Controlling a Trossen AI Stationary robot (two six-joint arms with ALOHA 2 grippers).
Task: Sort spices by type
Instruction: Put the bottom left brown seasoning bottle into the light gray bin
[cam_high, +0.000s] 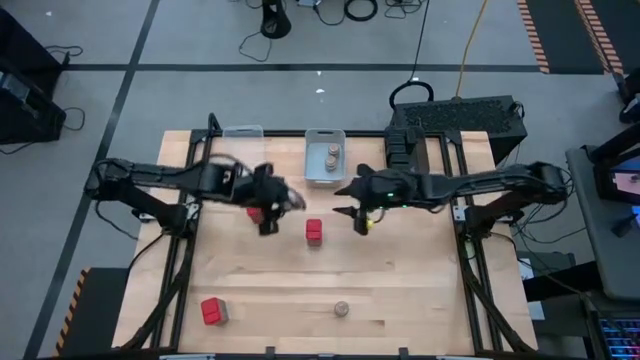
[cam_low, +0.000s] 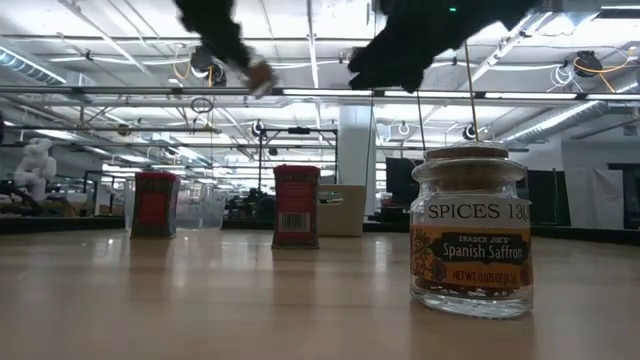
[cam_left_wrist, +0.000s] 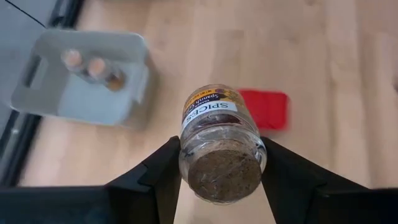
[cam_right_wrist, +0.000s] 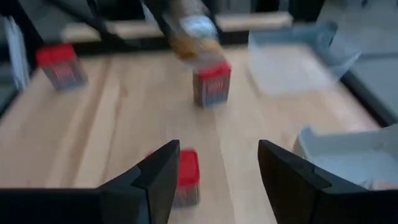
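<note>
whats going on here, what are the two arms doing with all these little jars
The left gripper is shut on a small cork-topped glass saffron jar, held above the wooden table. The grey bin at the back already holds two similar jars. The right gripper hangs open over a red spice box. Another jar and two more red boxes are still loose on the table.

Red spice tins (cam_high: 314, 231), cork-brown jar lids (cam_left_wrist: 225, 175), grey bin (cam_high: 325, 158), pale wood table (cam_high: 400, 290).

held jar (cam_right_wrist: 194, 32) readable, red tins (cam_right_wrist: 61, 66) — labels unreadable
</note>
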